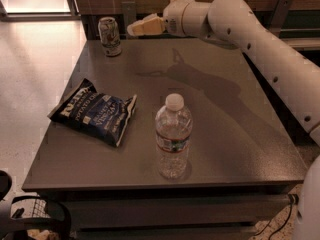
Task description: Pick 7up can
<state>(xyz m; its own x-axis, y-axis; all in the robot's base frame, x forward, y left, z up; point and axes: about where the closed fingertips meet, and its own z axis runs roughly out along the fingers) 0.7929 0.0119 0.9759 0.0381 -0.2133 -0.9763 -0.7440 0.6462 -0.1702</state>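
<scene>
The 7up can [110,36] stands upright at the far left corner of the grey table [230,134]. It is pale silver and green with a reddish mark. My gripper [134,28] hangs above the table's far edge, just right of the can and about level with its top, pointing left toward it. The gripper holds nothing and does not touch the can. The white arm reaches in from the right.
A clear water bottle [173,136] with a white cap stands near the table's front middle. A dark blue chip bag [94,112] lies at the left. A wall runs behind the table's far edge. Tiled floor lies to the left.
</scene>
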